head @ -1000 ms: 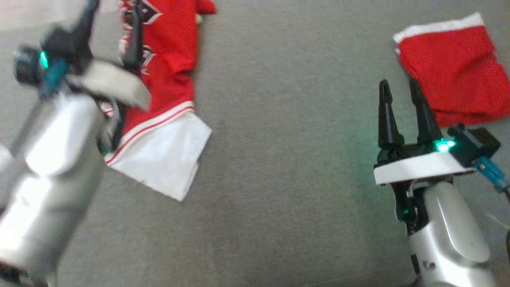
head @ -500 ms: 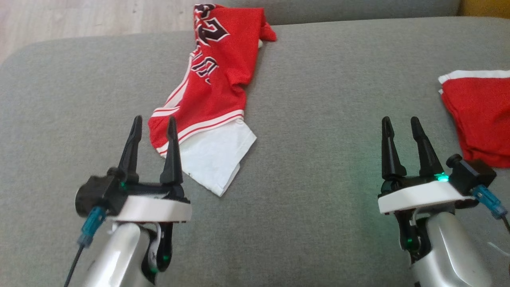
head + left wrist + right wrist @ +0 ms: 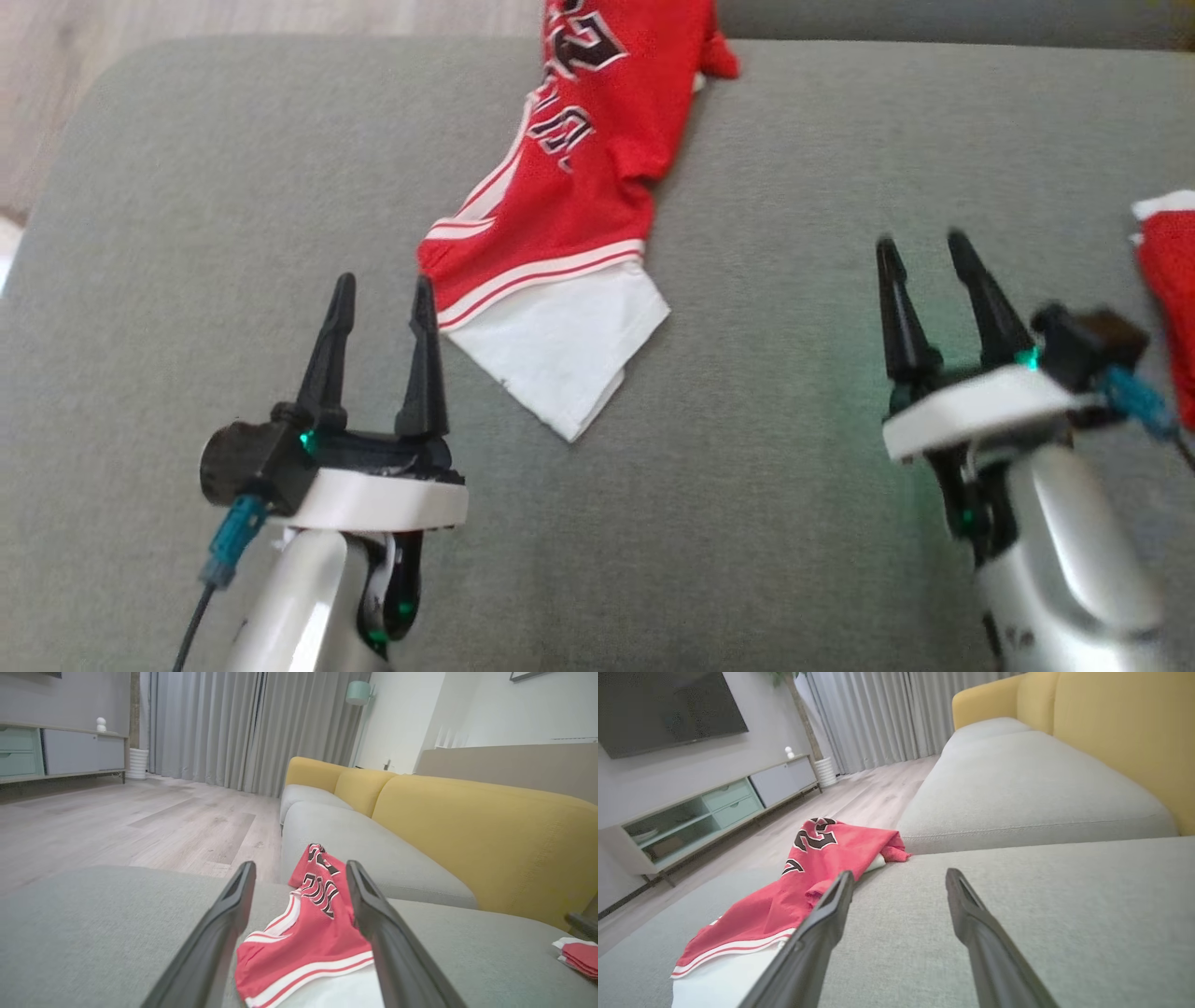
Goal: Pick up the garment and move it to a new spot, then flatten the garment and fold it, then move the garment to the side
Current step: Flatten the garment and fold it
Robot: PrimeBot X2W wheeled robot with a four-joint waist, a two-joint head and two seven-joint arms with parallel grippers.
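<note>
Sofa cushion (image 3: pixel 794 523): grey and broad, it carries everything.
Garment (image 3: pixel 597 177): a red jersey with a white inner layer showing, rumpled into a long strip running from the far edge toward the middle, nearer the left edge.
Folded red piece (image 3: pixel 1172 308): at the right edge, well apart; leave it alone.
Left gripper (image 3: pixel 385 282): fingers spread and empty, just beside the striped hem.
Right gripper (image 3: pixel 921 241): fingers spread and empty, well apart from the garment.
Step, as judged: the pick-up. Pinch all layers at the hem low against the cushion, and lift clear so the tail does not drag.
</note>
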